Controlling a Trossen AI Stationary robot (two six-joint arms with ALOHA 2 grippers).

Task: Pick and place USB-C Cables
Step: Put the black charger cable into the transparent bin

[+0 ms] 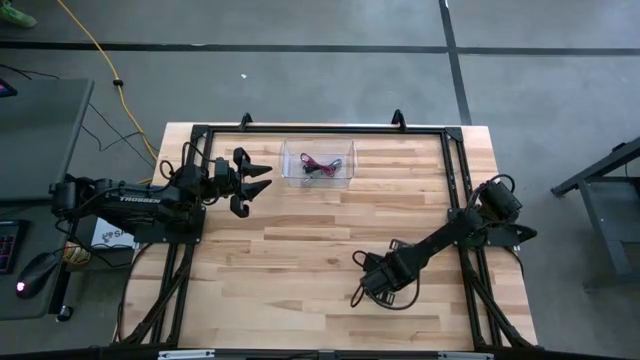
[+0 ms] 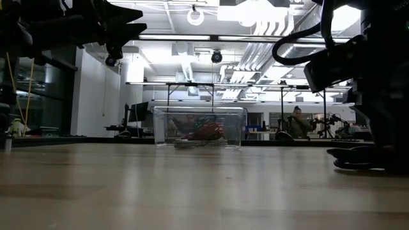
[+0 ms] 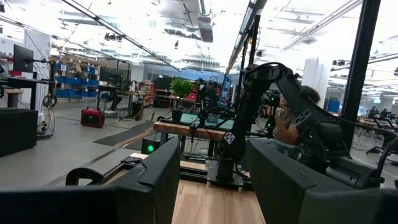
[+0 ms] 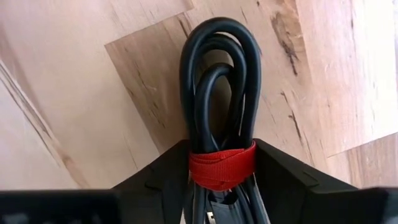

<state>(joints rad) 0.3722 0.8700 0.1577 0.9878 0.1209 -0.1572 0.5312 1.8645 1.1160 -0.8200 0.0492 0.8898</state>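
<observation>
one black cable (image 4: 217,93), red strap (image 4: 222,168), on the table (image 1: 300,260): my right claw (image 1: 383,287) pinches it. two cables (image 1: 319,166) in the bin (image 1: 318,162). my left claw (image 1: 255,179) spread, raised beside the bin.

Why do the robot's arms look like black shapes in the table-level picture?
Low view: bright ceiling lights behind backlight the arms into silhouettes; the clear box stays readable. Left wrist view: ceiling glare washes out the top. Right wrist view: evenly lit, the black cable bundle sharp against the wood.
</observation>
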